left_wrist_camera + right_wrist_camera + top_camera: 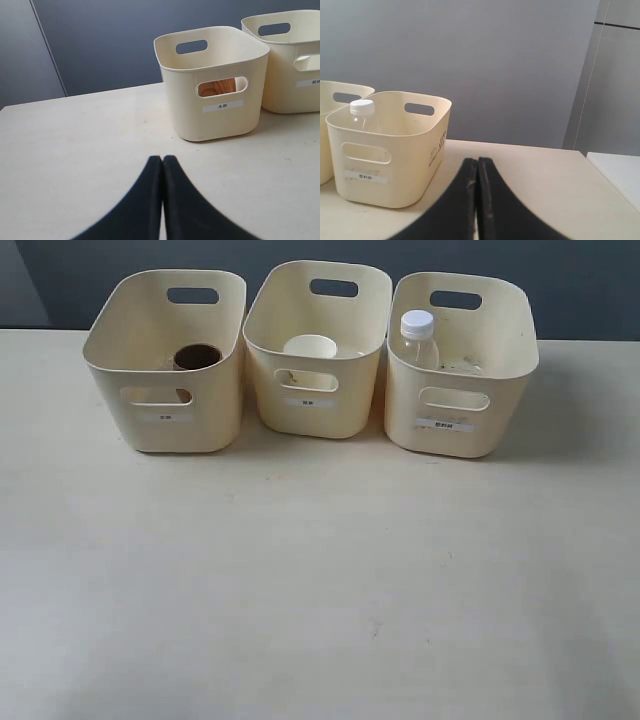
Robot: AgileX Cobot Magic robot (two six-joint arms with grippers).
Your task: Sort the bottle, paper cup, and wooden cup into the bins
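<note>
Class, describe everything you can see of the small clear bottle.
The small clear plastic bottle has a white screw cap and no visible label. It stands upright inside the right-hand cream-yellow plastic bin, near that bin's left side, with its cap rising level with the rim. Nothing grips it, and its base is hidden.

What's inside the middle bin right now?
The middle bin holds the paper cup, upright, white rim showing. The bin's front wall hides its lower body and the bin floor, so anything else down there can't be seen.

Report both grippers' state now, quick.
Left gripper: jaws closed, holding nothing.
Right gripper: jaws closed, holding nothing.
</note>
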